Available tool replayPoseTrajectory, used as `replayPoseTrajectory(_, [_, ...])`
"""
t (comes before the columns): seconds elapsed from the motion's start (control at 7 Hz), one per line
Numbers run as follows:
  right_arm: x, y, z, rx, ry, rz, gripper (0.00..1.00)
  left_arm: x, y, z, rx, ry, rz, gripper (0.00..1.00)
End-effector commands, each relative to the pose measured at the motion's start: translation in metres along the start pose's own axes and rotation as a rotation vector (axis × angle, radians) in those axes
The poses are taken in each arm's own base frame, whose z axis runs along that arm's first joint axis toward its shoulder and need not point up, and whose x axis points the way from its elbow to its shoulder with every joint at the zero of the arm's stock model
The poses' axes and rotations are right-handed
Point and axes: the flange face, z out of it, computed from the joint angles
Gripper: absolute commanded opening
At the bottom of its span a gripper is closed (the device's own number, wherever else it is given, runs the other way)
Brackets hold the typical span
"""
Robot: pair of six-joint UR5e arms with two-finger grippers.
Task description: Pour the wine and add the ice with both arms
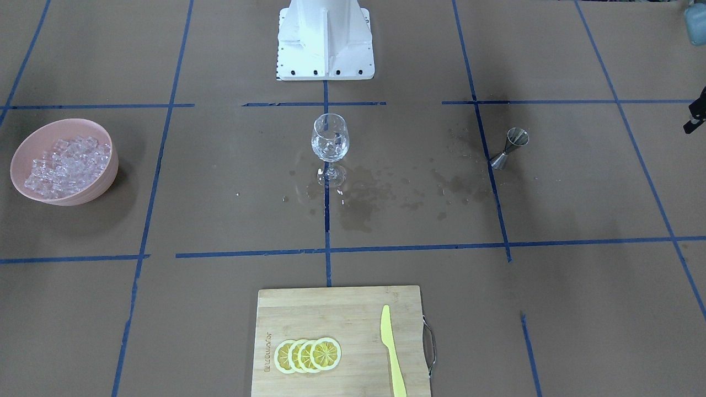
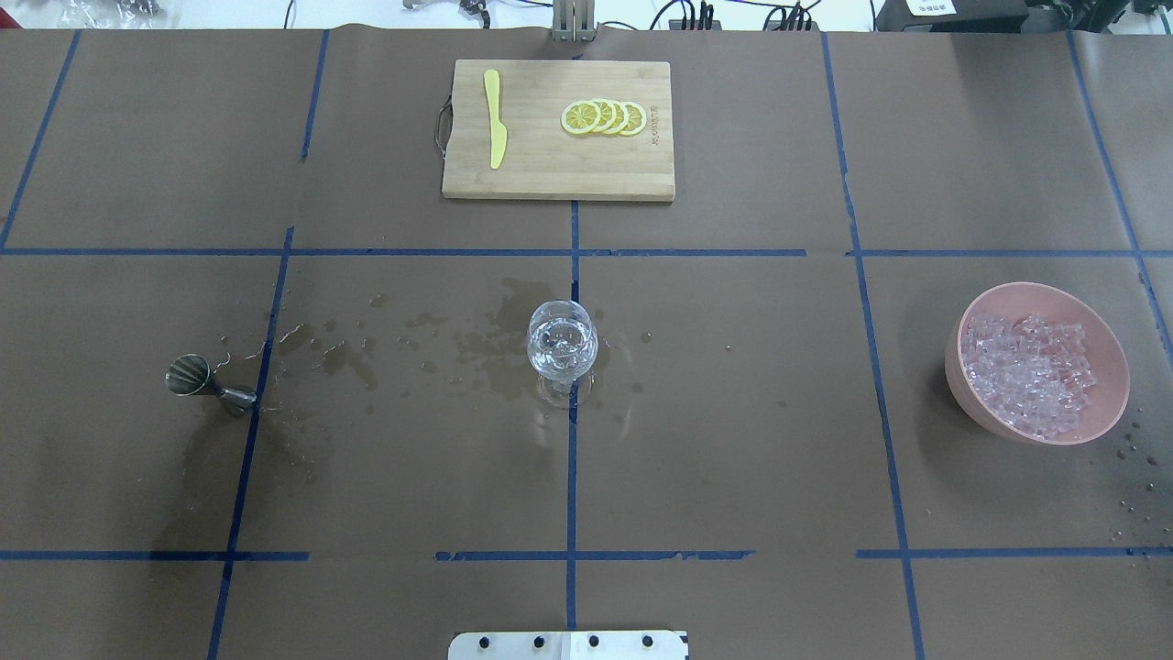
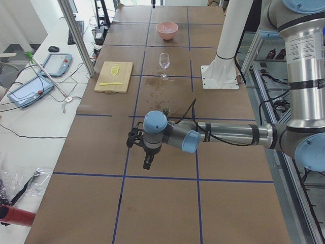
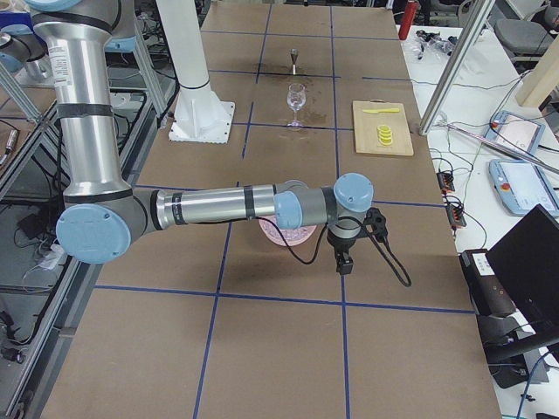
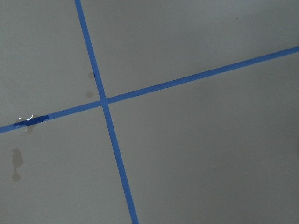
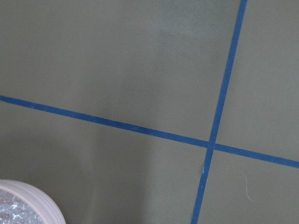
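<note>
Looking down from overhead, the wine glass [image 2: 562, 344] stands mid-table with something clear inside, can't tell wine from cube. Jigger [image 2: 209, 383] is at its 9 o'clock, and the pink bowl [image 2: 959, 362] of ice [image 2: 1031, 371] is at 3 o'clock. Left gripper [image 3: 147, 163] and right gripper [image 4: 344, 262] hang over bare paper, the left well apart from all that, the right just beside the bowl. They only show side-on, so I can't tell if either is wide or closed. My worry: wet patches [image 2: 476, 346] surround the glass foot, so a dropped cube or a bump from the jigger could slide or tip it
</note>
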Motion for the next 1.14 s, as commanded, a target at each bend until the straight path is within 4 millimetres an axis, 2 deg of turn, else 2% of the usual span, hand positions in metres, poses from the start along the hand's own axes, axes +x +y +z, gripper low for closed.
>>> replayPoseTrajectory(0.0, [0.027, 0.012, -0.008, 0.02, -0.015, 0.07, 1.0, -0.014, -0.012, -0.013, -0.024, -0.014, -0.055, 1.0])
replayPoseTrajectory(0.14, [0.031, 0.017, -0.005, 0.013, -0.012, 0.082, 1.0, -0.013, -0.035, -0.016, -0.026, -0.022, -0.045, 1.0])
replayPoseTrajectory(0.29, [0.039, 0.027, -0.004, 0.008, -0.012, 0.099, 1.0, -0.021, -0.054, -0.011, -0.028, -0.025, -0.046, 1.0])
replayPoseTrajectory(0.43, [0.045, 0.034, -0.003, 0.006, -0.008, 0.112, 1.0, -0.029, -0.067, -0.01, -0.024, -0.027, -0.047, 1.0])
replayPoseTrajectory(0.57, [0.049, 0.041, 0.001, -0.002, -0.008, 0.122, 1.0, -0.039, -0.066, -0.011, -0.024, -0.029, -0.045, 1.0])
replayPoseTrajectory(1.0, [0.054, 0.048, 0.004, -0.009, -0.001, 0.134, 1.0, -0.036, -0.068, -0.017, -0.01, -0.031, -0.038, 1.0])
